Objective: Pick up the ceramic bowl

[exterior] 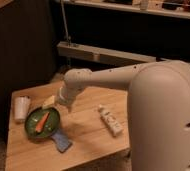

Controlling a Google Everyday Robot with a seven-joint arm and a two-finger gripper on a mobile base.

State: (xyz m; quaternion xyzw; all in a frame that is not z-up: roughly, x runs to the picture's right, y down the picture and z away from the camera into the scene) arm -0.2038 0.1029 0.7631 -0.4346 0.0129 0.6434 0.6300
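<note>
On the wooden surface (88, 145), a white cup (22, 107) stands upright near the left edge. A blue sponge (62, 141) lies closer to the front. An orange carrot (41, 121) lies between them. A white bottle (110, 120) lies on its side, well apart to the right.

One ceramic bowl (32, 131), carrot (42, 121), cup (22, 108), sponge (62, 140), tube (109, 120); one end effector (64, 104) at bowl's rim

The shallow round dark green ceramic bowl (52, 126) looks glazed and glossy. The pale wooden table (88, 137) under it is smooth and matt. The robot's white arm (113, 77) has a smooth, hard shell with a soft sheen. Its gripper (64, 104), fingers spread, hangs just over the bowl's rim nearest the arm. The white cup (21, 107) looks matt, and the blue sponge (62, 142) looks dull and soft.
</note>
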